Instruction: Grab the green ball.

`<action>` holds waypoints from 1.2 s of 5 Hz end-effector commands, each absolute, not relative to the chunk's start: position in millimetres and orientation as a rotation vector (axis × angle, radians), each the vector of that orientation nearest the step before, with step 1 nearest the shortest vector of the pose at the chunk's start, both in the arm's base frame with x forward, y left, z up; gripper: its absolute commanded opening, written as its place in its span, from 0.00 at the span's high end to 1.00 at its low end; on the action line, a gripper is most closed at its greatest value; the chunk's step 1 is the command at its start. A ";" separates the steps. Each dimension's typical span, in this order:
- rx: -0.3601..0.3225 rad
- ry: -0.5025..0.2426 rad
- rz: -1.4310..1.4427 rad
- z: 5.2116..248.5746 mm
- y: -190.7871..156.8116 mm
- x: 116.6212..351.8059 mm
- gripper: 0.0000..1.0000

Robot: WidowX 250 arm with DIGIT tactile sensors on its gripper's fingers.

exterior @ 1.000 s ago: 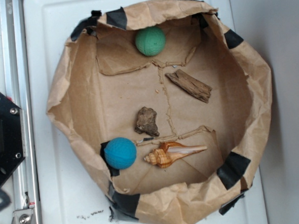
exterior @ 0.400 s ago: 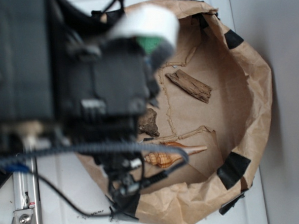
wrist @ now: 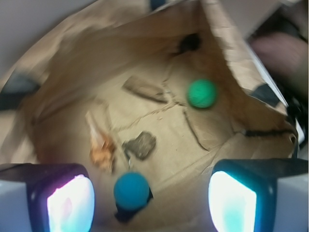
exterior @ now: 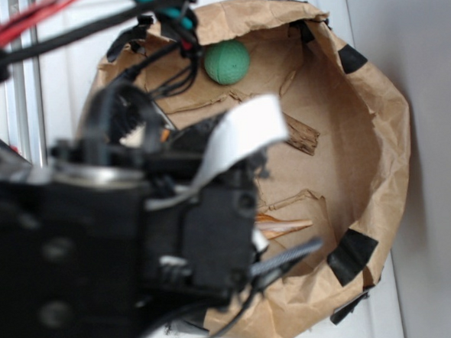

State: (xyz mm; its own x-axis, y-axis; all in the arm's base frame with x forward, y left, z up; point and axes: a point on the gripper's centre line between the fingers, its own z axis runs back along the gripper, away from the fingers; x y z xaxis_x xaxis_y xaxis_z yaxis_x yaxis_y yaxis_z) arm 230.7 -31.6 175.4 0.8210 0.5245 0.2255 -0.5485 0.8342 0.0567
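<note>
I'm seeing the gripper (wrist: 147,203) hanging with jaws spread wide and empty; the green ball (wrist: 202,93) is lying well beyond them, toward the right finger (wrist: 236,200), in the bag (wrist: 72,53)

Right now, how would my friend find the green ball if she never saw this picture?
Look inside the big crumpled brown paper bag with black tape on its rim. The green ball sits alone at the far end from the gripper, near the bag's wall. The only other ball is blue and lies close to the gripper, beside a small rock.
</note>
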 end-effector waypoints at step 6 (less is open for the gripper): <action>0.087 -0.192 1.128 120.9 21.9 270.5 0.00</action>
